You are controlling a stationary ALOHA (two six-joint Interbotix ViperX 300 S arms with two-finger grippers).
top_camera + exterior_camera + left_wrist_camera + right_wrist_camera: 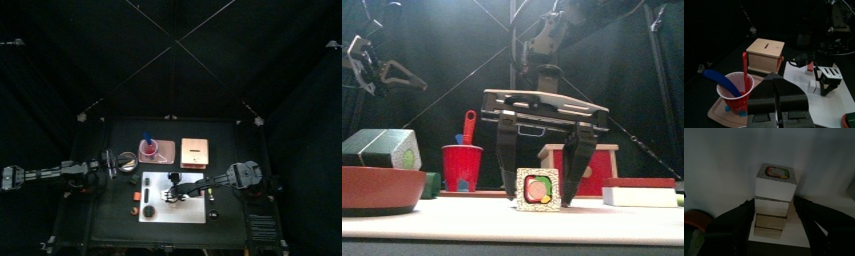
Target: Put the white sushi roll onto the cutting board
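Observation:
The white sushi roll (539,190) lies on its side on the large white cutting board (422,222), its green, red and orange filling facing the front. My right gripper (539,198) hangs over it, open, with one jaw on each side and a small gap to each. The right wrist view shows the sushi roll (775,190) as a long white block between the spread jaws, with the cutting board (721,168) beneath. From above, the right gripper (175,189) is over the cutting board (190,209). My left gripper (777,85) rests shut, raised at the table's left (115,164).
A red cup (462,165) with a blue spoon stands on a pink tray (719,109) behind the board. A tan wooden box (765,54) sits beside it. At front left lie a red bowl (376,187) and a dark green-filled roll (380,148). A white block (644,195) lies at right.

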